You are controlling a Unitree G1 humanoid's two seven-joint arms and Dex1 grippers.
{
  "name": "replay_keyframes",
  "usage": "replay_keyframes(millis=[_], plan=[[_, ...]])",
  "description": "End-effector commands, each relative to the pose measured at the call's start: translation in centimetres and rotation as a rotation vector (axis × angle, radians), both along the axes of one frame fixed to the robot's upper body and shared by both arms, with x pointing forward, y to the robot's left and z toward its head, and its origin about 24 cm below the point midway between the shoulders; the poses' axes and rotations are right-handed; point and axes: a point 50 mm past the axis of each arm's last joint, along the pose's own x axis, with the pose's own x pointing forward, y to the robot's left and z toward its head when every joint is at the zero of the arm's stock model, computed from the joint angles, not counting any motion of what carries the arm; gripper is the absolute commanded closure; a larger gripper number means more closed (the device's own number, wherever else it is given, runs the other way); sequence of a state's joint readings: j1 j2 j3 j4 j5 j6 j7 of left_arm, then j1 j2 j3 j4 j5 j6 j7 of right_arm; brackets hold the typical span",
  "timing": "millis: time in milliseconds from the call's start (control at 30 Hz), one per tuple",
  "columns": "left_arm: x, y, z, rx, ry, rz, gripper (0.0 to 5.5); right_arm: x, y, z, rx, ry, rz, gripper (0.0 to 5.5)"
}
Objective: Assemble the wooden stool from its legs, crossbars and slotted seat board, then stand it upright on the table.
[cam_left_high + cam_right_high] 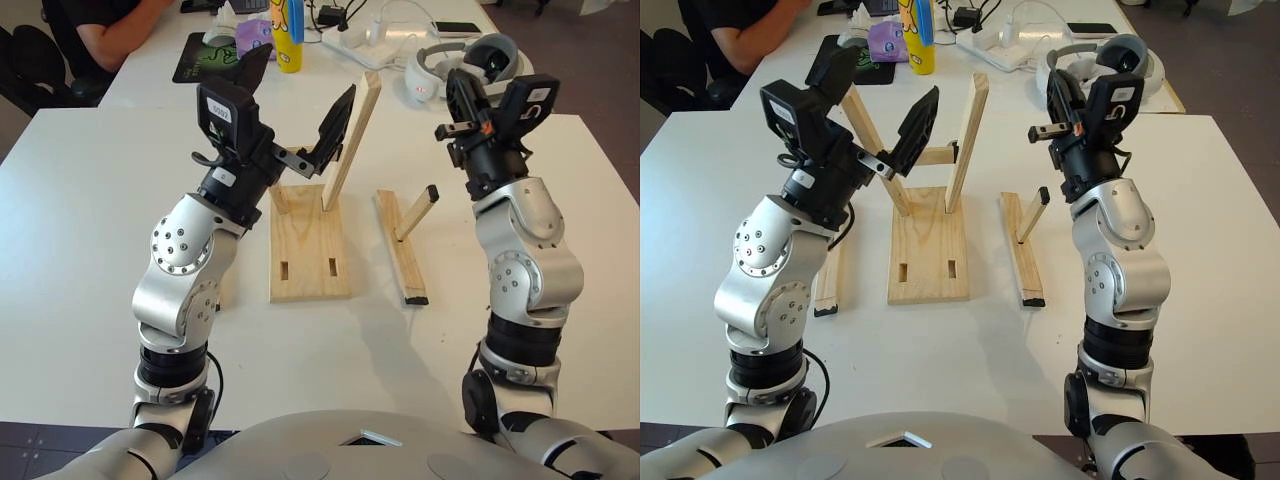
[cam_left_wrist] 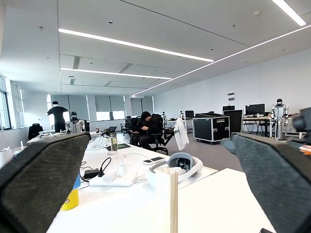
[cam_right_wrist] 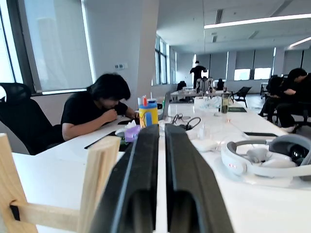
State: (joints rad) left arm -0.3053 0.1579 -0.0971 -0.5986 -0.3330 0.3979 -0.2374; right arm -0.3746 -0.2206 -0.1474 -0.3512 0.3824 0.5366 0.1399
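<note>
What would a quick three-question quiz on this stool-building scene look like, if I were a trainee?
1. True or false: the left gripper is open.
2. How many legs stand upright in the seat board? A) one B) two C) four
3. Fill in: the right gripper, raised above the table, is ___ and holds nothing.

Key: 1 true; 2 B; 3 shut.

White table (image 1: 90, 200): seat board (image 1: 305, 255), loose leg (image 1: 405, 265).
</note>
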Motion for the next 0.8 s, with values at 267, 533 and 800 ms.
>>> replay_keyframes(millis=[267,533,800], plan=[[0.2,-0.3,-0.1,-0.016,0.012,-0.005,0.10,0.9,0.3,-2.1,-0.011,0.108,0.035,5.45],[0.1,-0.2,-0.1,-0.017,0.012,-0.005,0.10,0.4,0.1,1.3,-0.041,-0.098,-0.018,5.45],[0.3,-0.3,0.1,-0.012,0.011,-0.030,0.10,-0.9,1.2,-7.8,-0.028,0.371,0.030,5.45]])
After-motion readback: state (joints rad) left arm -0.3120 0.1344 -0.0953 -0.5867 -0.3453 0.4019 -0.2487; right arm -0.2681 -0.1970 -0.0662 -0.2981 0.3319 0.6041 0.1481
